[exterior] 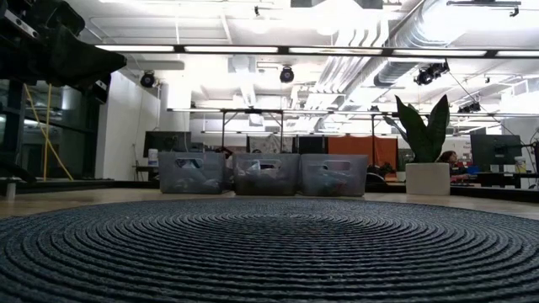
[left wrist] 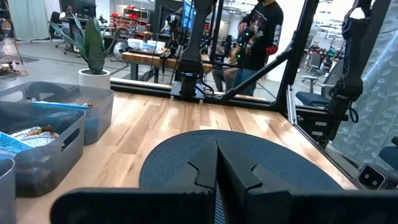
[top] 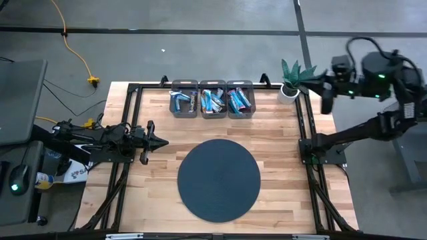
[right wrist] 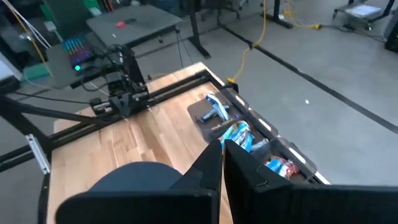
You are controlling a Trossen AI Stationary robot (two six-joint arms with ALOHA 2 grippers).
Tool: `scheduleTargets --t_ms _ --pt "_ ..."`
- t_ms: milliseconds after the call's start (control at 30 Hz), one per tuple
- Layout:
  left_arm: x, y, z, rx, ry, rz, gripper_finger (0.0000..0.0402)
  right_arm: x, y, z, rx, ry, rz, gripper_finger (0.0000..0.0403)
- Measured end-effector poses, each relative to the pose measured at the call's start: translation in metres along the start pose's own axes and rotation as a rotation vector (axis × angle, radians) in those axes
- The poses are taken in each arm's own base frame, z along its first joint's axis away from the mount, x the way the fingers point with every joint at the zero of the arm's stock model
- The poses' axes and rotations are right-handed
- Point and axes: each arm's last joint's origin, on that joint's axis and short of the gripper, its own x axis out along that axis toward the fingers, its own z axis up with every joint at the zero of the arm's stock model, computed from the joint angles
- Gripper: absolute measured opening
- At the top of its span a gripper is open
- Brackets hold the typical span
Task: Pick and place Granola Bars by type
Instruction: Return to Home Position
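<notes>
Grey bins [top: 212, 117] of Granola Bars [top: 212, 100], plant [top: 297, 72], left fingers [top: 159, 141] closed, right fingers [right wrist: 222, 149] closed

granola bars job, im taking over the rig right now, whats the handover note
left pincer: shut, empty, over the left side of the table, pointing at the round mat.
right pincer: shut, empty, raised off the far right corner by the plant.
granola bars: all that show lie in the three grey bins at the far edge.
done: no bar shows on the mat or bare wood.
left: check the sorting by type, which these views cannot settle.
</notes>
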Motion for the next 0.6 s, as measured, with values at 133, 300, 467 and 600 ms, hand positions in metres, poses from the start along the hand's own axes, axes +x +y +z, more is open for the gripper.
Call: scheduleTargets --t_ms 133,300,467,600 --pt "0.0 0.0 0.0 0.0 0.0 0.0 0.0001 -0.018 -0.008 -0.021 0.0 -0.05 0.04 0.0" --pt "0.0 0.0 0.0 0.0 0.0 0.0 0.0001 -0.021 -0.021 -0.068 0.02 -0.165 0.154 0.0" --pt "0.0 0.0 0.0 0.0 0.0 0.0 0.0001 -0.017 -0.036 -0.123 0.063 -0.314 0.239 0.0" --pt "0.0 0.0 0.0 0.0 0.0 0.0 0.0001 -0.014 -0.048 -0.161 0.086 -0.418 0.259 0.0"
